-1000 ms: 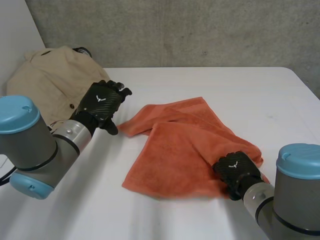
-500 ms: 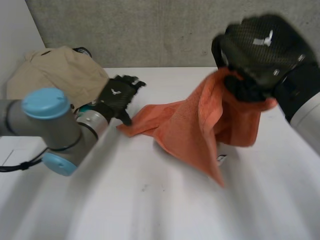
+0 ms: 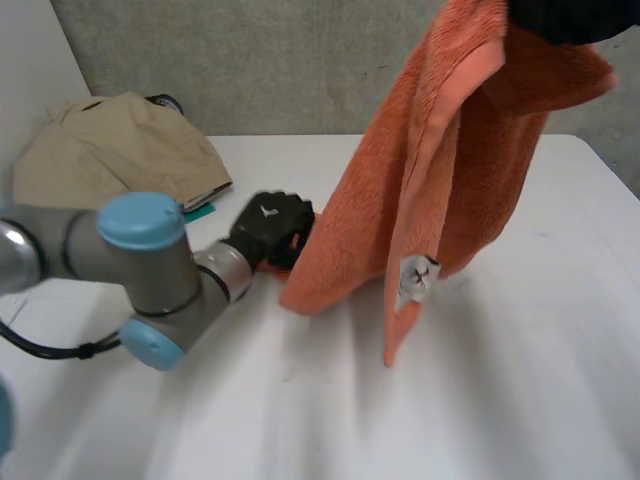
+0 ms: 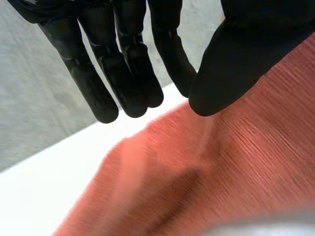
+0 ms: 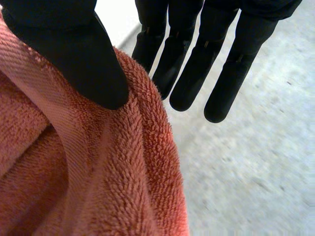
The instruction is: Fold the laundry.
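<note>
An orange towel [image 3: 470, 170] hangs in tall folds from my right hand [image 3: 570, 15], which is raised high over the table's right side. In the right wrist view the thumb [image 5: 64, 44] pins the towel's hemmed edge [image 5: 98, 187] against the hand. A small white label [image 3: 415, 275] dangles from the towel's lower part. My left hand [image 3: 268, 225] rests low on the table at the towel's bottom left corner, closed on it. In the left wrist view the thumb [image 4: 236, 59] presses onto the orange cloth [image 4: 221, 182], with the fingers [image 4: 123, 73] just past its edge.
A beige garment [image 3: 120, 150] lies heaped at the back left of the white table [image 3: 520, 400], with something green [image 3: 200, 211] poking out beneath it. A grey wall [image 3: 300, 60] runs behind the table's far edge.
My right hand has lifted the towel from the front right of the table to high above it. My left hand moved from beside the beige garment to the towel's low corner and closed.
</note>
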Controlling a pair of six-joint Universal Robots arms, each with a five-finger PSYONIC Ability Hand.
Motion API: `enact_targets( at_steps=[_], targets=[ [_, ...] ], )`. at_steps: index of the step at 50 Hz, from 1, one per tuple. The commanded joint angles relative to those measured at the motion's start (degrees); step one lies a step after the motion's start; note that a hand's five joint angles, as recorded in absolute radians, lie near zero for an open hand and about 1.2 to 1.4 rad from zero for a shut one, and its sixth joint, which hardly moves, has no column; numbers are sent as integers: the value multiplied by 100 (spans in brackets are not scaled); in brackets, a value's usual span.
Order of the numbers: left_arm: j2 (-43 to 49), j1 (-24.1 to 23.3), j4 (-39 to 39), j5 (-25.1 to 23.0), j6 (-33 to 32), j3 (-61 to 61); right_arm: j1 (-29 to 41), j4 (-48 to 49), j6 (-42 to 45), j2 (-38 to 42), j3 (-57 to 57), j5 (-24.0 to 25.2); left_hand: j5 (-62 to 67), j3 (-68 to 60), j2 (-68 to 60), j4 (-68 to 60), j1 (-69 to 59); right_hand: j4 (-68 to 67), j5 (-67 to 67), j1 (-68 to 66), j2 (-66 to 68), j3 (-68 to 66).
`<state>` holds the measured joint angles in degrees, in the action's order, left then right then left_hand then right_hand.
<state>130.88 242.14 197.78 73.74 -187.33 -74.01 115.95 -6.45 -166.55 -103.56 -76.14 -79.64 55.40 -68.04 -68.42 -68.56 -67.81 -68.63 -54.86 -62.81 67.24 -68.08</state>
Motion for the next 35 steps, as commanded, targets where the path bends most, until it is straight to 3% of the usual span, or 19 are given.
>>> enact_targets(
  at_steps=[1,4,9,16,18,19,20,21,22,23,24,26,29,35],
  targets=[
    [-1948,263,-257,0,65,-938,-1178,-40,8,624,-7,18,1460,-1196,-1158,-1144,-1219,-1137,-1514,-1719,1276,-1192],
    [-2486,290,-266,8,47,-1238,-1653,-58,26,1266,11,62,1460,-1196,-1158,-1144,-1219,-1137,-1514,-1719,1276,-1192],
    [-3076,229,-249,-18,12,-1923,-1865,-14,61,2250,90,71,1460,-1196,-1158,-1144,-1219,-1137,-1514,-1719,1276,-1192],
    [-2465,158,-187,-9,-23,-2233,-1839,232,87,3920,652,-43,1460,-1196,-1158,-1144,-1219,-1137,-1514,-1719,1276,-1192],
    [-2164,167,-196,0,-32,-2153,-1839,302,96,4421,915,-166,-847,1110,1148,1162,1087,-1137,-1514,-1719,1276,-1192],
    [-1902,141,-196,34,-41,-2022,-1839,311,105,4571,1021,-271,-3307,3571,3609,3623,3548,-1137,-1514,-1719,1276,-1192],
    [-1821,140,-205,35,-41,-1952,-1839,311,122,4712,1126,-385,-3532,3795,3833,3847,3772,-1137,-1514,-1719,1276,-1192],
    [-1759,140,-222,44,-41,-1890,-1839,311,236,4939,1327,-751,-3534,3798,3836,3849,3774,-127,-505,-709,266,-182],
    [-1663,184,-257,44,-23,-1767,-1839,311,298,5002,1373,-868,-3684,3947,3985,3999,3924,1182,804,600,-1043,1127],
    [-1645,219,-266,44,-14,-1714,-1821,294,533,5073,1452,-1148,-3802,4066,4104,4117,4042,4975,4598,4393,-4836,4920],
    [-1636,228,-266,44,-14,-1679,-1821,294,684,5073,1470,-1281,-3920,4183,4221,4235,4160,5863,5486,5281,-5724,5808],
    [-1627,316,-266,44,-14,-1634,-1786,250,1244,4978,1409,-1580,-4056,4319,4357,4371,4296,5863,5486,5281,-5724,5808],
    [-1662,518,-257,44,-14,-1661,-1716,259,1572,4802,1181,-1652,-4072,4336,4374,4387,4312,5863,5486,5281,-5724,5808],
    [-1811,720,-266,35,-14,-1705,-1233,259,2284,3634,-31,-1186,-4072,4336,4374,4388,4313,5863,5486,5281,-5724,5808]
  ],
)
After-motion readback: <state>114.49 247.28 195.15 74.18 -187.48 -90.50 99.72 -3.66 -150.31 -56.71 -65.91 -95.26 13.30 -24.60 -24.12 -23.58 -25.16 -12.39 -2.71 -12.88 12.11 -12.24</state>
